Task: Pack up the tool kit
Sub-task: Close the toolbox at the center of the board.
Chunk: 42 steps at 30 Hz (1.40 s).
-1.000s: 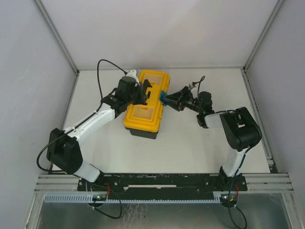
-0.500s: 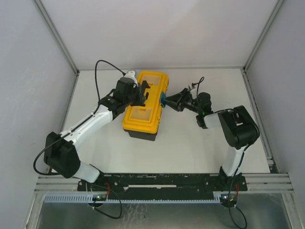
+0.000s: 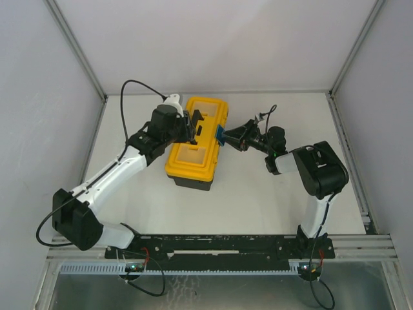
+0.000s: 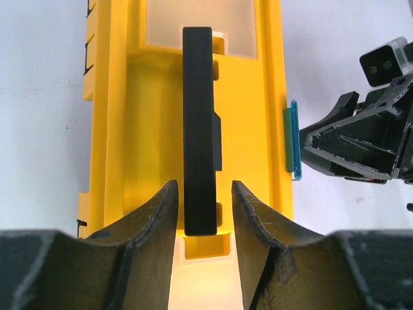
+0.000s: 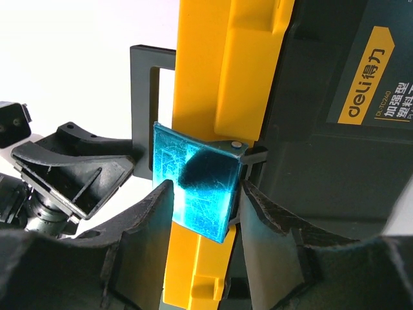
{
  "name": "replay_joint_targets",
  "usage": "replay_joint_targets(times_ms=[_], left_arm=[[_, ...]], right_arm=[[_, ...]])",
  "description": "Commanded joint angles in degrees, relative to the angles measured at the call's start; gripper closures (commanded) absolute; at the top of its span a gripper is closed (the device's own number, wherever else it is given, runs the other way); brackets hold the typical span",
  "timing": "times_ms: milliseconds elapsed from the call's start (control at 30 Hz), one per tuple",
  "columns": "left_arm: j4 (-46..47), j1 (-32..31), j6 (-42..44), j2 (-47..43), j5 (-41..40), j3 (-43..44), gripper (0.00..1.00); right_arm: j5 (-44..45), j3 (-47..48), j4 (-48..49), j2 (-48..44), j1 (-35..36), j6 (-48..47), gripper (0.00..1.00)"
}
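Toolbox (image 3: 193,145) first: it sits shut on the table (image 3: 258,194), close to the middle and a bit toward the back, with its yellow lid (image 3: 210,110) on top. Next to where it was a second ago, it now lies a tiny bit more to the left.

Your left arm (image 3: 110,174) has moved too. Its lower bend now sits farther left and nearer the front edge than before.

Your left gripper (image 4: 204,187) is over the lid, with one finger on each side of the black handle (image 4: 199,129). You can see a thin gap between each finger and the handle, so it is let go and not squeezing.

Your right gripper (image 5: 206,186) is at the right side of the box, almost where it was before. The teal latch (image 5: 200,168) sits in front of its fingertips, and both fingers look right up against it. I cannot tell if they push it or only touch it.
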Motion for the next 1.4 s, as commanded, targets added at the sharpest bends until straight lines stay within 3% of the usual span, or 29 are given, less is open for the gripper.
replay_joint_targets(times_ms=[0,133,333,467,733,933,1133,1367], left_arm=[[0.0,-3.2,4.2,-2.1,-3.0,5.0,0.56],[-0.5,-8.5,8.5,-0.9,-3.4,10.1,0.45],[-3.8,-10.0,8.0,5.9,0.3,17.0,0.45],[-2.4,-10.5,8.0,7.5,2.2,16.7,0.42],[-9.1,-10.5,7.4,16.5,5.9,23.3,0.48],[-9.4,-10.4,6.4,16.3,2.0,21.9,0.50],[-9.2,-10.3,6.6,17.2,4.9,22.2,0.59],[-10.0,-10.3,6.6,18.3,5.1,23.1,0.64]], right_arm=[[-0.5,0.0,4.3,0.9,0.0,0.4,0.55],[-0.4,-0.1,5.4,1.2,0.0,1.0,0.56],[-0.7,-0.1,5.5,1.1,0.0,1.1,0.57],[-1.0,-0.1,5.6,1.2,-0.2,1.1,0.58],[-0.8,-0.7,7.5,2.3,-0.3,2.6,0.57],[-0.9,-1.1,12.3,4.4,-0.3,5.6,0.53],[-0.9,-1.2,12.0,4.4,-0.4,5.4,0.54],[-1.0,-1.1,11.8,4.3,-0.5,5.4,0.55]])
